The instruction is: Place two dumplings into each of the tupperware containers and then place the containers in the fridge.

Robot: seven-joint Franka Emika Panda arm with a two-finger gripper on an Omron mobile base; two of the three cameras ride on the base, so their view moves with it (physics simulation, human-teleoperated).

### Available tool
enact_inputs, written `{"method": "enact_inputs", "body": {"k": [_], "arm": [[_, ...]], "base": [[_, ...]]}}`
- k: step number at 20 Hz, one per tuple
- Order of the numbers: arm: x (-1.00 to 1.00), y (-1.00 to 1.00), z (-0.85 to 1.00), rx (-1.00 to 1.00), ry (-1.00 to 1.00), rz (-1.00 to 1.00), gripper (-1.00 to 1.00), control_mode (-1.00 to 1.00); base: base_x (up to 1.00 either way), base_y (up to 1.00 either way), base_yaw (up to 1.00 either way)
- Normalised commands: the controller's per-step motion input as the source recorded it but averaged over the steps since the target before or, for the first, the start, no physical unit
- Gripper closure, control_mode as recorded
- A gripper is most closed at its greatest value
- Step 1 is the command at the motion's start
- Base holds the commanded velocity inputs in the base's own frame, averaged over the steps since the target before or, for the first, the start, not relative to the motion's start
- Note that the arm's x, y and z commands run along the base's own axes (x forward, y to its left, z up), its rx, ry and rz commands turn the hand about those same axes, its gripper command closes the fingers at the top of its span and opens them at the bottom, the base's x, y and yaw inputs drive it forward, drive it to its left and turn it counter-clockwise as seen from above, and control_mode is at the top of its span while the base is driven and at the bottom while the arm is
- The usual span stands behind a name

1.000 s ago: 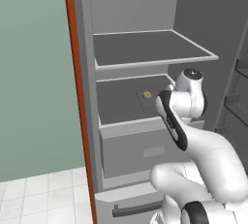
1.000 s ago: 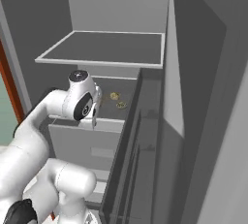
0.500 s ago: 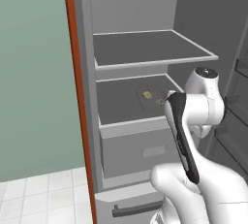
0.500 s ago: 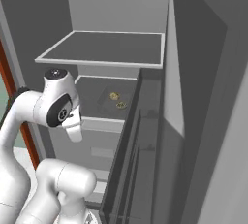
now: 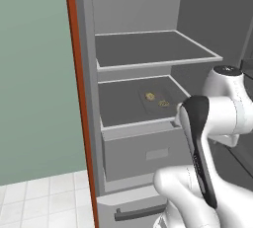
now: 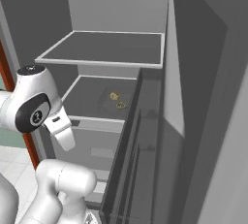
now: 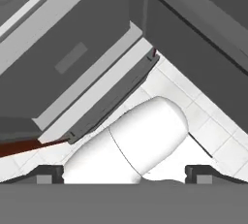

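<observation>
Looking down along our two-finger hand [image 7: 124, 172], we see its dark tips spread wide, holding nothing, aimed at the white tiled floor [image 7: 203, 121] before the tall grey fridge [image 5: 148, 5]. Beyond, on the fridge's lower dark shelf [image 5: 118, 106], rests a shallow dark grey tupperware container [image 5: 157, 101] with two small tan dumplings [image 5: 149, 95] lying near each other inside.
</observation>
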Motion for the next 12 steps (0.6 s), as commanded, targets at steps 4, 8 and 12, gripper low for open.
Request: {"method": "enact_inputs", "body": {"k": [4, 8, 12], "arm": [[-0.26, -0.05, 0.29, 0.0, 0.02, 0.14, -1.0, -1.0], [-0.04, 0.0, 0.24, 0.0, 0.02, 0.16, -1.0, -1.0], [-0.23, -0.05, 0.22, 0.0, 0.02, 0.28, -1.0, -1.0]], "base": [[0.0, 0.0, 0.0], [0.0, 0.0, 0.0], [0.0, 0.0, 0.0]]}}
